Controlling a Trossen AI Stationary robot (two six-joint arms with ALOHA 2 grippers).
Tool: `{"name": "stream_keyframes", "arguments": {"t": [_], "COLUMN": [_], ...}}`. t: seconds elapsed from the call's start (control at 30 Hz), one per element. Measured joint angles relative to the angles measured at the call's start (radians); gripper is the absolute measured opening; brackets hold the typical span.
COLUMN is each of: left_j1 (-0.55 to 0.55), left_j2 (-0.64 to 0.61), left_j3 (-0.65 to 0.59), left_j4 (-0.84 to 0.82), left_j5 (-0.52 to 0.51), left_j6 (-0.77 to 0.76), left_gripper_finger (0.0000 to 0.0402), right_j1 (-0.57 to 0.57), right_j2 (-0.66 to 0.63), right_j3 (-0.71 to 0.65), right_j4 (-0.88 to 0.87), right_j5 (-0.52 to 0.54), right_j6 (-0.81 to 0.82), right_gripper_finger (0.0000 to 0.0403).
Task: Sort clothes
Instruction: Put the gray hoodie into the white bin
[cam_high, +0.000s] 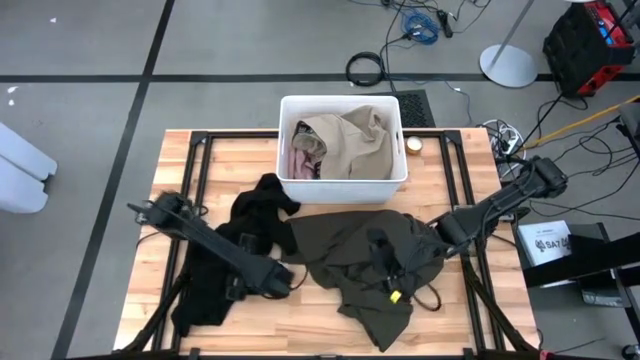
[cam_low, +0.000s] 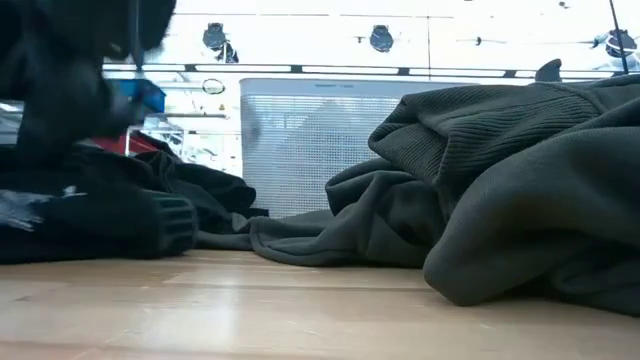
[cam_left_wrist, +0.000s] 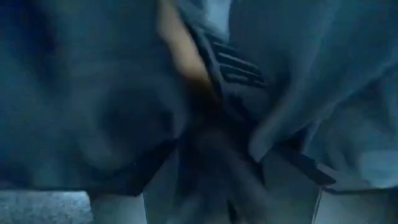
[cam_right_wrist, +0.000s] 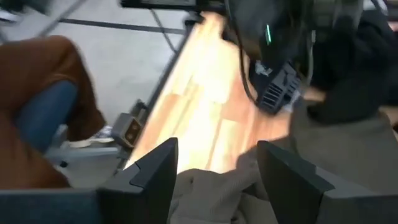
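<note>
High view: you had the olive garment spread beside the bin.
Right gripper: fingers apart over olive fabric.
Left gripper: on black clothes, grip unclear.

From above we see soft, even light on the wooden table, with faint shadows. Down low, bright windows glare behind the white bin, leaving the olive-green garment dark. Both wrist views look smeared; the left one is dim and blue.
</note>
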Motion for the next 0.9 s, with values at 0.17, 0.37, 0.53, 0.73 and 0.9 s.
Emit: {"name": "stream_keyframes", "arguments": {"t": [0.17, 0.37, 0.53, 0.73, 0.9], "left_j1": [-0.036, -0.148, -0.305, -0.394, -0.369], "left_j2": [-0.220, -0.475, -0.545, -0.455, -0.351], "left_j3": [0.002, 0.002, 0.003, 0.004, 0.004], "left_j4": [0.007, 0.124, 0.455, 0.851, 0.899], "left_j5": [-0.090, -0.299, -0.798, -1.144, -1.159], "left_j6": [-0.234, -0.602, -0.588, -0.157, 0.012], "left_gripper_finger": [0.0225, 0.0225, 0.0225, 0.0225, 0.0225], "right_j1": [0.043, 0.083, 0.130, 0.166, 0.183], "right_j2": [0.071, 0.160, 0.230, 0.290, 0.333], "right_j3": [0.000, 0.000, 0.000, 0.001, 0.002], "right_j4": [0.003, 0.098, 0.113, -0.042, -0.270], "right_j5": [0.101, 0.108, 0.141, 0.224, 0.231], "right_j6": [0.084, 0.196, 0.288, 0.509, 0.783], "right_gripper_finger": [0.0208, 0.0208, 0.0208, 0.0208, 0.0208]}}
